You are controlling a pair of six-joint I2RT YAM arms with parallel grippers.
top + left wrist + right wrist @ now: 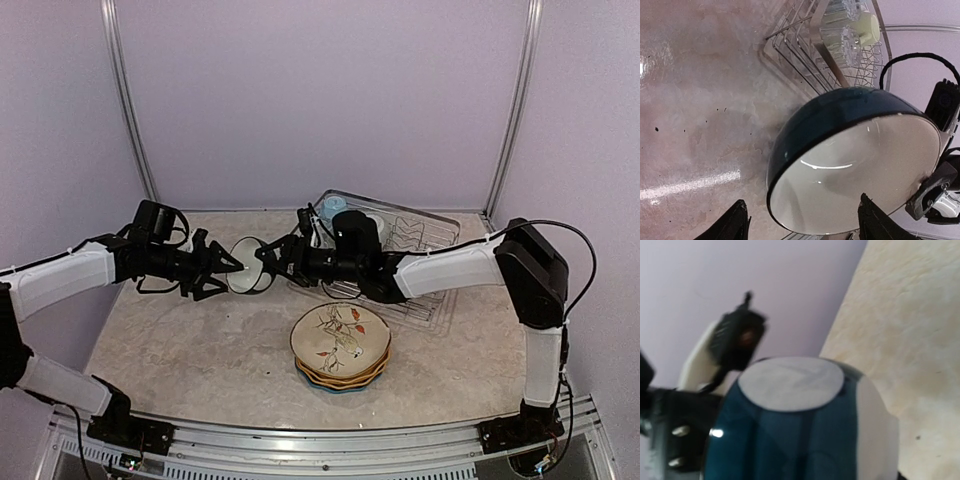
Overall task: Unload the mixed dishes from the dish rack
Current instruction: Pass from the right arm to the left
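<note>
Top external — right gripper clamping small bowl (teal outside), left gripper spread open beside it.

Overhead rear overview; both wrist close-ups sharing the bowl

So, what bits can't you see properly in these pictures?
- Right hand grip: right wrist view, the blurry bowl fills the lower middle of the frame.
- Plates under the bird plate: top view, only edges show.
- Dish rack contents: top view, the right arm covers part.
- Left hand fingers: left wrist view, mostly cut off by the bottom edge.
</note>
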